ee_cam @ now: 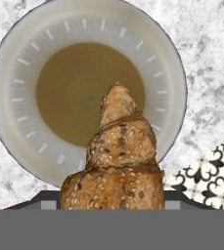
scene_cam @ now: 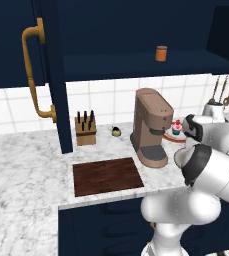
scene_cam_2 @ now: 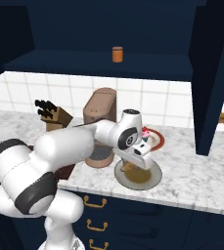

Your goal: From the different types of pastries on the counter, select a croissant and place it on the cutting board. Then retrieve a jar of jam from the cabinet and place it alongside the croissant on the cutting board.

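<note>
The croissant (ee_cam: pixel 119 156) is held between the fingers of the gripper (scene_cam_2: pixel 133 166), which are partly closed around it. It is kept up in the air, with the round plate (ee_cam: pixel 15 73) straight below the fingers. The cutting board (scene_cam: pixel 107 176) is seen in front and to the left of the coffee machine (scene_cam: pixel 151 125).

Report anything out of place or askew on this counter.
Nothing is spilled or damaged. The one thing off its resting place is the croissant: it is held in the gripper over the round plate, not on the cutting board, which lies bare.
</note>
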You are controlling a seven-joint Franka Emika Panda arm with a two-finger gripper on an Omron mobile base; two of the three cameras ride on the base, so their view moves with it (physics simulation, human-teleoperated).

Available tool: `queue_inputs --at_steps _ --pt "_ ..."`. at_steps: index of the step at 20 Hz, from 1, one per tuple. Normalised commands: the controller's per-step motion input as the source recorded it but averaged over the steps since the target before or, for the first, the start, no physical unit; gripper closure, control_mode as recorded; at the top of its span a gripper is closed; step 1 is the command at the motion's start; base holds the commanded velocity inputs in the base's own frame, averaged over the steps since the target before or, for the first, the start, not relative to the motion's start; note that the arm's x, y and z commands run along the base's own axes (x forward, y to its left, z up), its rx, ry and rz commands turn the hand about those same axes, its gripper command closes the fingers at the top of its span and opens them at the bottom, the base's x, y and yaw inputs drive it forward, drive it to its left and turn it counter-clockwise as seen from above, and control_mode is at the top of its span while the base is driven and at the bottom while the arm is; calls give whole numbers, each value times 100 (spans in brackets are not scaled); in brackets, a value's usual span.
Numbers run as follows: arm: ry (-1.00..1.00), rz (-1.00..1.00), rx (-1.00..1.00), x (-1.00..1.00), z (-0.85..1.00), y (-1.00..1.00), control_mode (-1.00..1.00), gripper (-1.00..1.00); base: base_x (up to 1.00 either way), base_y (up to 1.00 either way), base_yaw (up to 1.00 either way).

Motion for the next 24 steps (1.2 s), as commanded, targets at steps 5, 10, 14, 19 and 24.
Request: queue_inputs --at_steps 5,10,14,19,24 --pt "0 0 0 -56 0 24 -100 100 0 0 0" --pt "4 0 -4 -24 0 48 -100 100 0 0 0" --pt "0 0 -1 -67 6 35 -100 100 0 0 0" --pt "1 0 0 -68 16 34 -100 100 0 0 0" --pt "8 0 -3 -24 38 48 -100 100 0 0 0"
